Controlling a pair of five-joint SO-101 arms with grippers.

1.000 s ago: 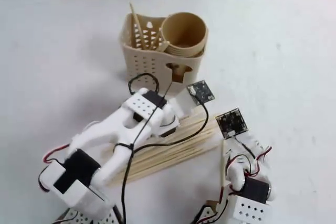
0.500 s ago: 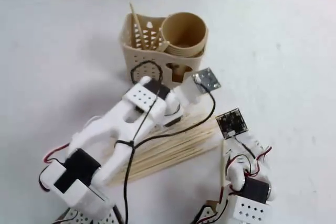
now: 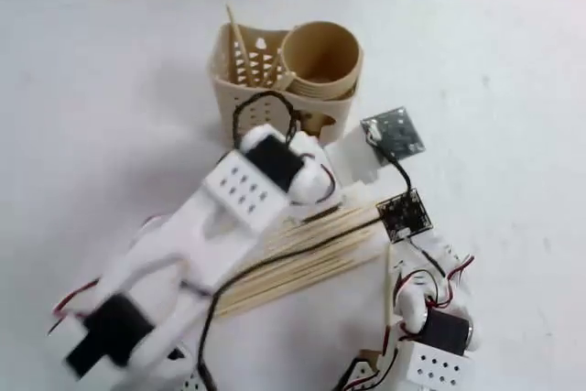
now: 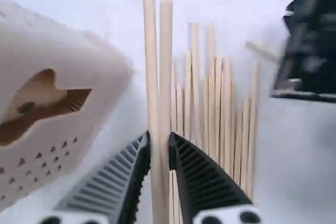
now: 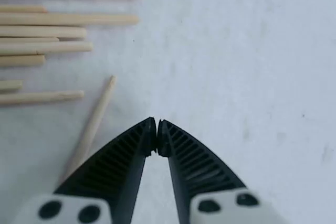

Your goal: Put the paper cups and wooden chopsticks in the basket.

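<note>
Left fingers (image 4: 202,179) clamp two chopsticks (image 4: 157,66) pointing straight ahead, basket (image 4: 63,72) just beside; right fingers (image 5: 115,166) closed, empty.

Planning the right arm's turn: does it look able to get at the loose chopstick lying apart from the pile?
Probably yes: the loose chopstick lies on bare table beside the right gripper, nothing between; its shut jaws must open first.

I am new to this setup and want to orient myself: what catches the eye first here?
The left gripper pinches two chopsticks just beside the basket, which holds a paper cup. A pile of chopsticks lies on the table in front of it. The right gripper is shut and empty over the table, near one loose stick.
</note>
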